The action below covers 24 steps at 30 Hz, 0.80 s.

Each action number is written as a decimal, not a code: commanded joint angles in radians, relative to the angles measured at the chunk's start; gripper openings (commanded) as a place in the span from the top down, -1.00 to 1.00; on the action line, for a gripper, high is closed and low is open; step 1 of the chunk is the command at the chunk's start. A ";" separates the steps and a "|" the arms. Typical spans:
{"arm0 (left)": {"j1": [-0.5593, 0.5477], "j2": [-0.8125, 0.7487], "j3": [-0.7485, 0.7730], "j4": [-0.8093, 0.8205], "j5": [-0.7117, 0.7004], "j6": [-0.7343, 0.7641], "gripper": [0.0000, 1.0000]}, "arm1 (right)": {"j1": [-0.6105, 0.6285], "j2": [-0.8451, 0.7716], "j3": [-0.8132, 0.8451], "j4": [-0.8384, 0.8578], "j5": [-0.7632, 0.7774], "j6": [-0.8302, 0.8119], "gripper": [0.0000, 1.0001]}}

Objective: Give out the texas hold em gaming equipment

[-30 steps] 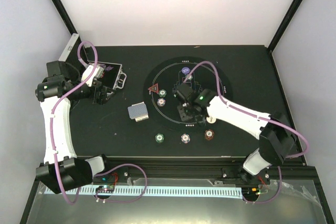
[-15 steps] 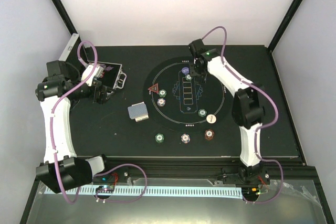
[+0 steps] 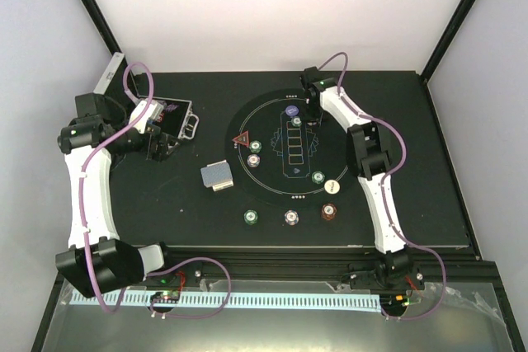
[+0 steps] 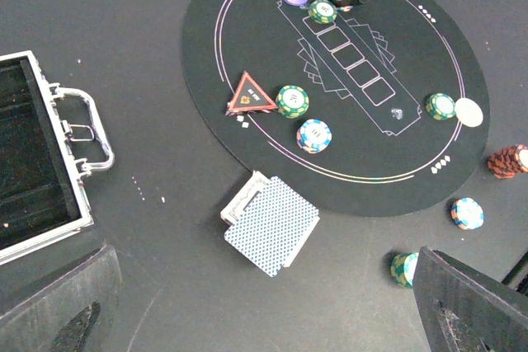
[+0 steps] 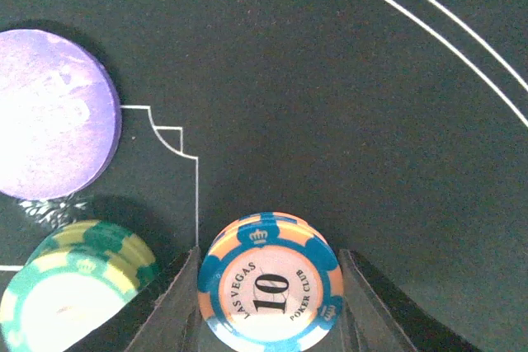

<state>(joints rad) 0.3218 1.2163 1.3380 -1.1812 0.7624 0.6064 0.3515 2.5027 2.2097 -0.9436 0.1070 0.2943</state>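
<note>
As we look down from above, the right pincer (image 3: pixel 313 111) sits low at the far edge of the round mat (image 3: pixel 346 158), beside the purple disc (image 3: pixel 291 110). The left pincer (image 3: pixel 161 147) hangs by the metal case (image 3: pixel 169 114) near the tabletop's left edge. From the left wrist we see its fingers (image 4: pixel 470 307) spread wide with nothing between, and the card deck (image 4: pixel 272 224) on the tabletop just off the mat's near-left rim. At the right wrist, the pincer is clamped on a blue-and-orange chip stack (image 5: pixel 270 286), with a green chip stack (image 5: pixel 74 290) just beside it.
</note>
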 commanded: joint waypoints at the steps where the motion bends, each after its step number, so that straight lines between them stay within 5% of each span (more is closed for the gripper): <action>1: 0.010 0.010 0.019 0.013 0.024 0.018 -0.97 | -0.016 0.030 0.078 0.003 -0.041 0.017 0.65; 9: 0.010 0.016 0.024 0.013 0.030 0.015 -0.97 | -0.019 0.076 0.128 -0.001 -0.043 0.020 0.63; 11: 0.010 0.015 0.024 0.013 0.030 0.015 -0.97 | -0.021 0.080 0.127 -0.003 -0.040 0.016 0.50; 15: 0.010 0.012 0.023 0.011 0.030 0.015 -0.97 | -0.020 0.074 0.121 -0.012 -0.024 0.008 -0.13; 24: 0.010 -0.007 0.023 0.001 0.042 0.005 -0.97 | -0.020 -0.103 0.125 -0.025 0.027 0.001 -0.31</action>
<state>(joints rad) 0.3218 1.2285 1.3380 -1.1797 0.7647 0.6067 0.3389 2.5500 2.3161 -0.9577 0.0875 0.2981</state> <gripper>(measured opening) 0.989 0.653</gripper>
